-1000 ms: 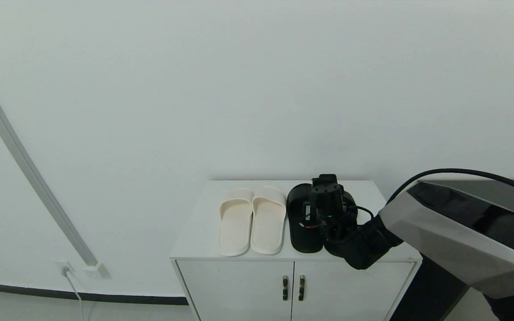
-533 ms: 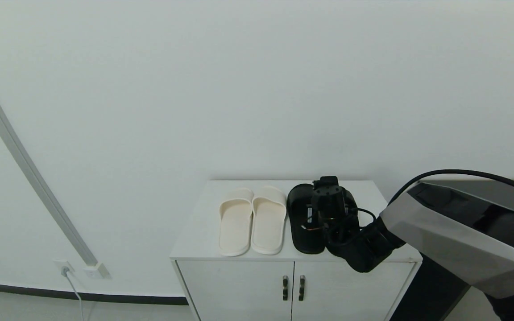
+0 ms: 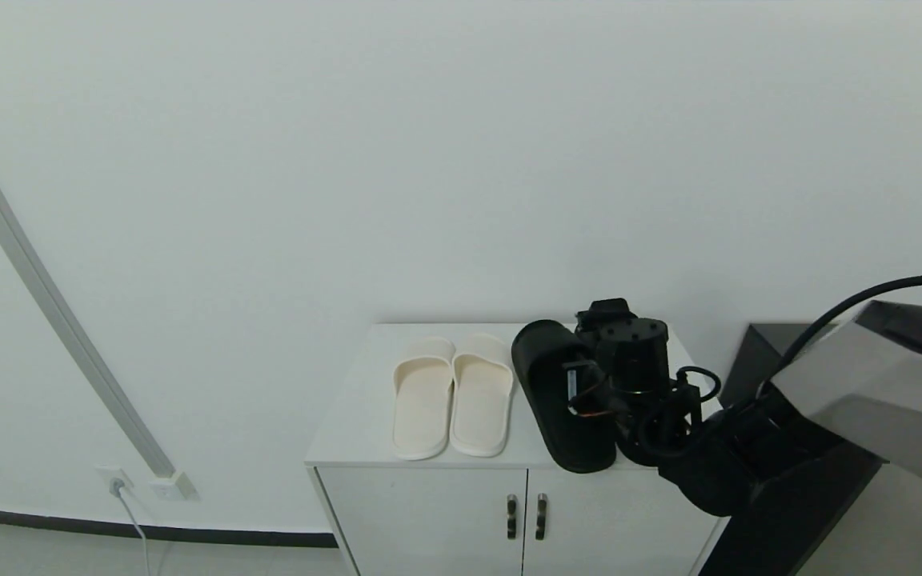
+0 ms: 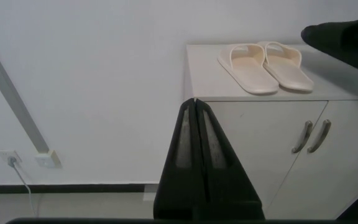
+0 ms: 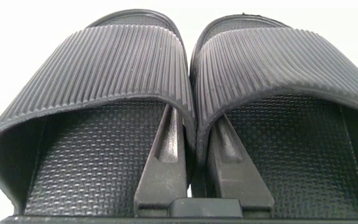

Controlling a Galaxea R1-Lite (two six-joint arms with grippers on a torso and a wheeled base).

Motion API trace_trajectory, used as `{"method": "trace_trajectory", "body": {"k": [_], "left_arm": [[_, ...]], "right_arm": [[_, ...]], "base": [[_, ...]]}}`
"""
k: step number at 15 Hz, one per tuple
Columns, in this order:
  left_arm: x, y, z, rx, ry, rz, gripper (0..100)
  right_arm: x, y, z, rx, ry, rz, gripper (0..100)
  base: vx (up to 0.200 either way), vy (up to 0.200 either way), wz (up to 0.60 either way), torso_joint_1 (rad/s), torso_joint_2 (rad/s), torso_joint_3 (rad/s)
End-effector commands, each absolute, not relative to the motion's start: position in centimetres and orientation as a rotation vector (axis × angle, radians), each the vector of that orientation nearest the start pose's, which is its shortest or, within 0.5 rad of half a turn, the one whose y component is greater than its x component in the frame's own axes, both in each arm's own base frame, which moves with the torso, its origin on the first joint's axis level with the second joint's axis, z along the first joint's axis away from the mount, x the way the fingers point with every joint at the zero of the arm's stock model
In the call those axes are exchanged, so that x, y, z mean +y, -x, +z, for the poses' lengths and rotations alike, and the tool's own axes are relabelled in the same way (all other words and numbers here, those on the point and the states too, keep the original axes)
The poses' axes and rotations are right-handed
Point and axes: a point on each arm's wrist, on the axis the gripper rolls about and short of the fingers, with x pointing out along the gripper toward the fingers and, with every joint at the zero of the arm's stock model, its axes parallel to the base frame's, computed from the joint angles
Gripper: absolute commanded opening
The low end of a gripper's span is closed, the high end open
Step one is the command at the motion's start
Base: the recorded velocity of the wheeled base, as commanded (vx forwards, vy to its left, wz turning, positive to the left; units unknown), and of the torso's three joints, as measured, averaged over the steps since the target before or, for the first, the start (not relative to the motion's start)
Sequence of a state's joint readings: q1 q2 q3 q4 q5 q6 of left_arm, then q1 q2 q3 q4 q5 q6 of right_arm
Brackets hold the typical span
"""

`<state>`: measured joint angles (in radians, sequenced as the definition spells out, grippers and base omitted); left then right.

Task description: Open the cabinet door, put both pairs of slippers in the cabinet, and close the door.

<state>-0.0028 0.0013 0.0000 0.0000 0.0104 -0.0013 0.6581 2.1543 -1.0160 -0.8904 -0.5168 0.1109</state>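
My right gripper (image 3: 589, 390) is shut on the pair of black slippers (image 3: 561, 400). Its fingers (image 5: 166, 149) pinch the two inner walls of the black slippers (image 5: 104, 81) together under the straps. The pair hangs tilted just above the right half of the white cabinet's top (image 3: 349, 436), heels at the front edge. The cream slippers (image 3: 451, 396) lie side by side on the top's left half and are also seen as the cream slippers (image 4: 266, 65). Both cabinet doors (image 3: 429, 520) are closed, with paired handles (image 3: 525, 516). My left gripper (image 4: 196, 106) is shut and empty, low, left of the cabinet.
A grey conduit (image 3: 45, 296) runs diagonally down the white wall to a socket (image 3: 113, 478) with a plugged cable. A dark piece of furniture (image 3: 753, 352) stands right of the cabinet. Open floor lies left of the cabinet.
The right gripper has lifted the black slippers off the cabinet top and drawn them forward and to the right. The cream slippers and the doors are unchanged.
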Motion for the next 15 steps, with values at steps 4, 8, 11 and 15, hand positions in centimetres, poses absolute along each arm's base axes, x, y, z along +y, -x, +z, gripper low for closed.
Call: {"method": "trace_trajectory", "body": {"k": [4,8,11,15], "left_arm": [[0.0,2.3,7.6,0.002,0.002,0.008,0],[0.0,2.3,7.6,0.002,0.003,0.008,0],[0.0,2.3,7.6,0.002,0.003,0.008,0],[0.0,2.3,7.6,0.002,0.005,0.006,0]], "right_arm": [[21.6,-25.5,14.6,0.207,-0.013,0.446,0],[20.6,-22.2,16.1,0.274,0.003,0.618,0],[20.2,-21.2,16.2,0.295,0.012,0.65,0],[19.9,-20.3,16.2,0.298,0.017,0.67,0]], "base": [[0.0,0.0,0.0,0.0,0.0,0.0],[0.0,0.0,0.0,0.0,0.0,0.0],[0.0,0.0,0.0,0.0,0.0,0.0],[-0.15,0.0,0.0,0.004,0.0,-0.001]]}}
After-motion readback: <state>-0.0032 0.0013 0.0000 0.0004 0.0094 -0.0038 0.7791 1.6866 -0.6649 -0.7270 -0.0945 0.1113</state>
